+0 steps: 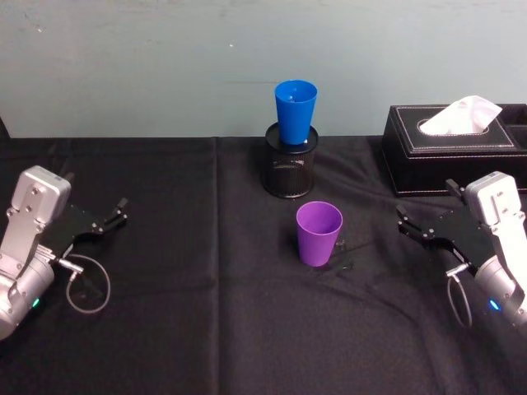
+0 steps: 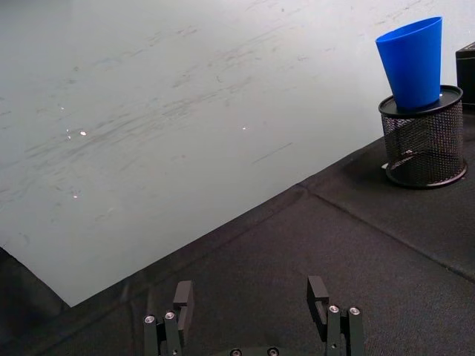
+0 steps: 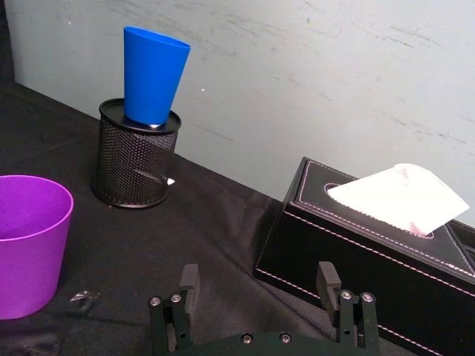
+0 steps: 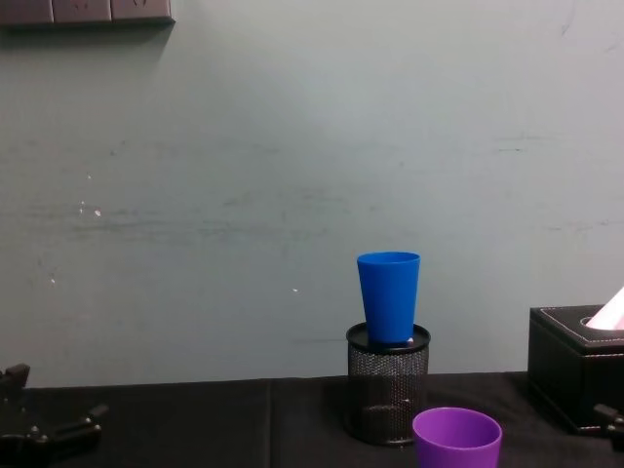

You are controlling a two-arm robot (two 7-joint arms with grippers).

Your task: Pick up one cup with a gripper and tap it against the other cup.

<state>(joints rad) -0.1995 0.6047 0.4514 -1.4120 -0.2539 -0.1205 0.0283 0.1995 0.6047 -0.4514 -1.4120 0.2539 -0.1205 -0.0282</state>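
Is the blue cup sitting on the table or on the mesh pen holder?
On the black mesh pen holder: the blue cup stands upright, mouth up, its base resting on the holder's top.

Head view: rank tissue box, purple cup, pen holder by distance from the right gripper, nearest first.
1. Tissue box: just behind the right gripper, at the table's right rear.
2. Purple cup: to the gripper's left, mid-table.
3. Pen holder: farther left and back, with the blue cup standing on its top.
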